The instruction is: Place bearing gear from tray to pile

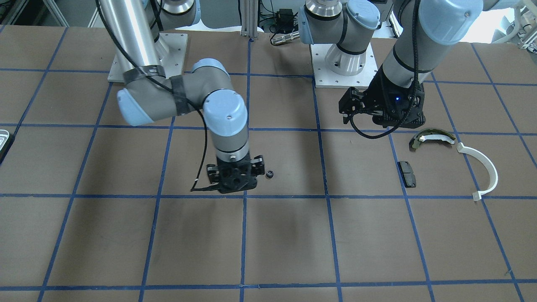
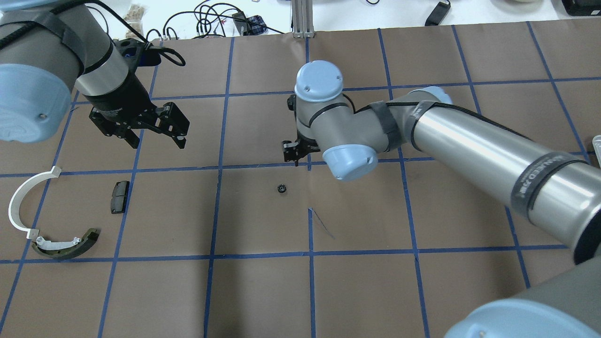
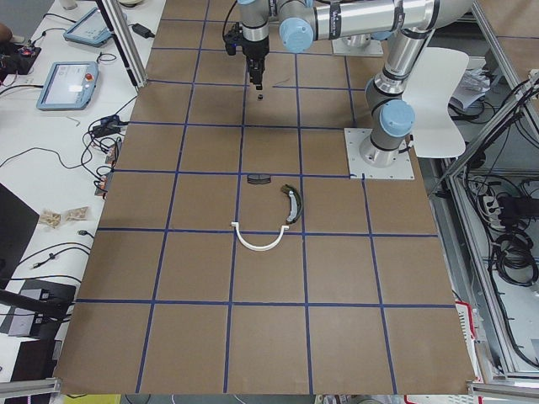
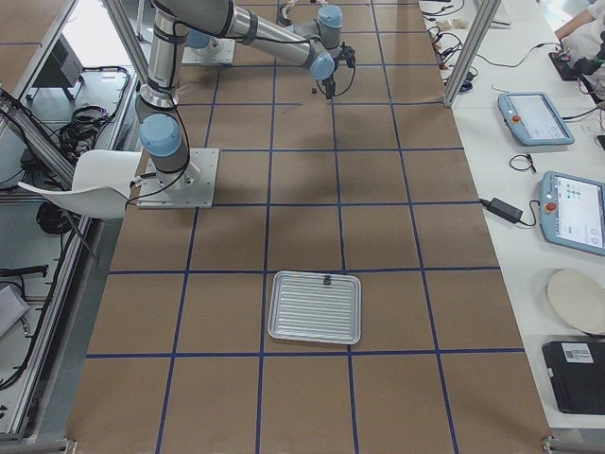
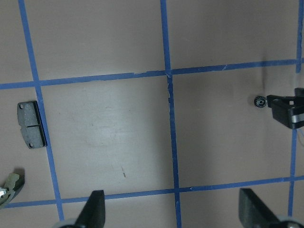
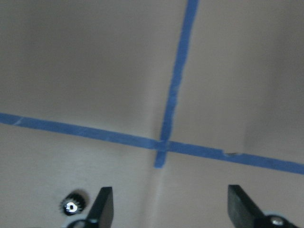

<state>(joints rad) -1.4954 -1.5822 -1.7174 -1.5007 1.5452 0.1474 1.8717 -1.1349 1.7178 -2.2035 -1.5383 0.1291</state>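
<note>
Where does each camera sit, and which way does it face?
Front-facing: across the table, facing the robot; both arms, right gripper beside the bearing gear.
Overhead: behind the robot, looking forward and down; both arms from above.
Exterior left: table's end near the pile, looking along it; arms beyond.
Exterior right: opposite end, near the tray; right arm reaching away.
Left wrist: downward; left gripper open, black pad.
Right wrist: downward; its own fingertips.
Shared: both wrist views show the bearing gear.
</note>
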